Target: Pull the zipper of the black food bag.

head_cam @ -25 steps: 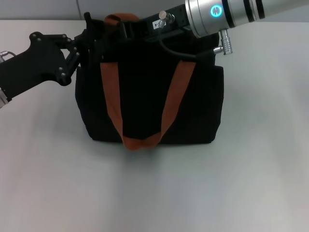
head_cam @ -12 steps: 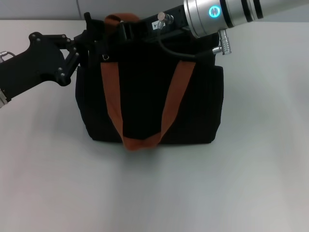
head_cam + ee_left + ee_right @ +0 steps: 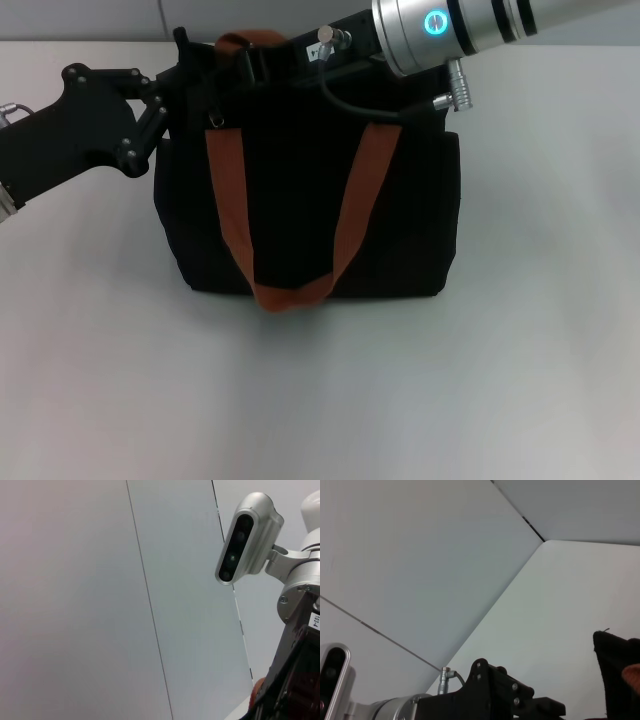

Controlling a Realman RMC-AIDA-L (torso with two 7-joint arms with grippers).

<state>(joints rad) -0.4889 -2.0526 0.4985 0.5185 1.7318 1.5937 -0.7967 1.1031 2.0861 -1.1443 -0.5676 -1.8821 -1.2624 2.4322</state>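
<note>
From the head, the black food bag (image 3: pixel 305 200) stands on the table (image 3: pixel 520 350), the left gripper (image 3: pixel 185 75) at its top corner, the right gripper (image 3: pixel 262 58) over the zipper (image 3: pixel 215 121); fingers' opening I cannot tell; pull along the track, left bracing; both wrist views show wall, not the zipper.

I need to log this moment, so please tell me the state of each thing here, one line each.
bag: upright on the table, near handle hanging down its front.
zipper: small silver pull near the bag's top left corner; open or closed cannot be told.
left end effector: at the bag's top left corner.
right end effector: over the bag's top.
</note>
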